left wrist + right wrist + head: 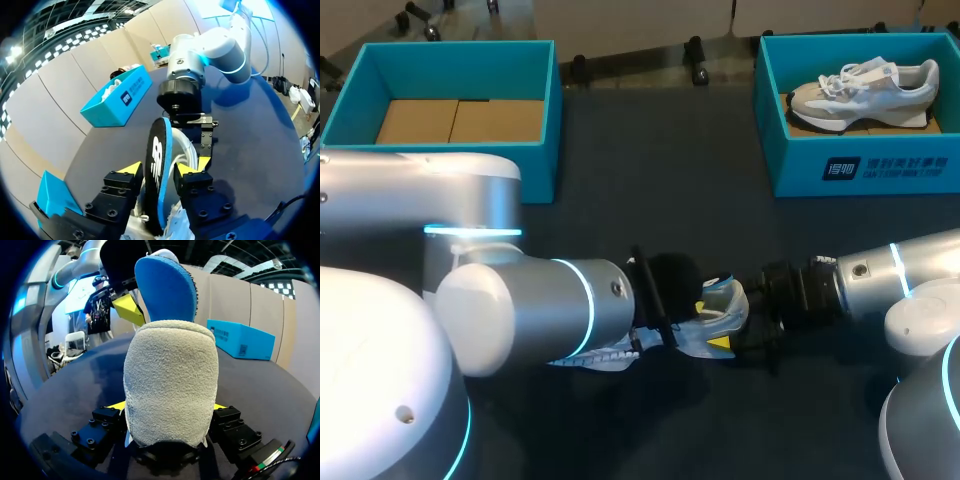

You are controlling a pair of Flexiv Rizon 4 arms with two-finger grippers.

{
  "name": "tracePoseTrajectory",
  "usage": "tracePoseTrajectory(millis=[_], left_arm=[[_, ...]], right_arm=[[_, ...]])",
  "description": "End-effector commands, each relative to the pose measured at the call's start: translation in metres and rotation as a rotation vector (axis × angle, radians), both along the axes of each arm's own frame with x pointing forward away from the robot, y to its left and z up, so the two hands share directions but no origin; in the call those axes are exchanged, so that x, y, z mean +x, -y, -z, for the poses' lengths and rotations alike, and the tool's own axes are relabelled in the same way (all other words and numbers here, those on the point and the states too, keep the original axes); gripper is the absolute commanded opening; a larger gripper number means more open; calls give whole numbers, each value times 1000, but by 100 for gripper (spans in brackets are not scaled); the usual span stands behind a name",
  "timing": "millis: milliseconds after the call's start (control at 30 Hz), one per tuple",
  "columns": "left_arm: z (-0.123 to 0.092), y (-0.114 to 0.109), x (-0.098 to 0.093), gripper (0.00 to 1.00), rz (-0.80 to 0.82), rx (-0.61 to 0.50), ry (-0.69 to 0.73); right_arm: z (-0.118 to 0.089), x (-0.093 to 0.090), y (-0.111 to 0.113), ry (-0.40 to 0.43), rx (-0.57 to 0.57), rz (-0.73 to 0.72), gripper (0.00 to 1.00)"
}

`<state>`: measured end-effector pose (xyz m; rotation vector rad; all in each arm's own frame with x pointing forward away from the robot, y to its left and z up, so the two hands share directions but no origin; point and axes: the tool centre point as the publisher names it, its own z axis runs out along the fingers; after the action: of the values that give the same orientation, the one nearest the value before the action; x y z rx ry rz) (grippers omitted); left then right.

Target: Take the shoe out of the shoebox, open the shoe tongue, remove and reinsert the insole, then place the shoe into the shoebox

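A pale grey and white shoe (720, 312) is held low over the dark table between my two arms. My right gripper (169, 407) is shut on its fuzzy heel (170, 385), a yellow tip on each side. The insole (157, 165), black on its face with a blue edge, stands upright out of the shoe's opening. My left gripper (159, 169) is closing on that insole, with one finger beside each face. From the right wrist view the blue insole (167, 287) rises above the heel, with a left fingertip (127, 310) beside it.
A teal shoebox (535, 150) with brown cardboard inside stands at the back left. Another teal shoebox (880, 165) at the back right holds a second pale shoe (865, 90). Dark table lies between the boxes and the arms.
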<state>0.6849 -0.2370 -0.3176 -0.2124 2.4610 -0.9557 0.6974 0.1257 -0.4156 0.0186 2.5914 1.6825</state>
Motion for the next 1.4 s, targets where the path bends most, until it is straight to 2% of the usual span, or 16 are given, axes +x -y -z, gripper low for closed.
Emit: tracePoseTrajectory(millis=[33,133,267,800,1400], left_arm=[[2,-2,0,31,4,-5,-3],[2,-3,0,21,6,-6,-1],[1,-4,0,0,5,-8,-3],[-18,9,-6,0,4,-27,-62],[-32,27,-10,0,3,-12,-231]], right_arm=[[5,-3,-2,1,-4,2,0],[5,-3,-2,1,-4,2,0],[5,-3,-2,1,-4,2,0],[5,-3,-2,1,-4,2,0],[5,-3,-2,1,-4,2,0]])
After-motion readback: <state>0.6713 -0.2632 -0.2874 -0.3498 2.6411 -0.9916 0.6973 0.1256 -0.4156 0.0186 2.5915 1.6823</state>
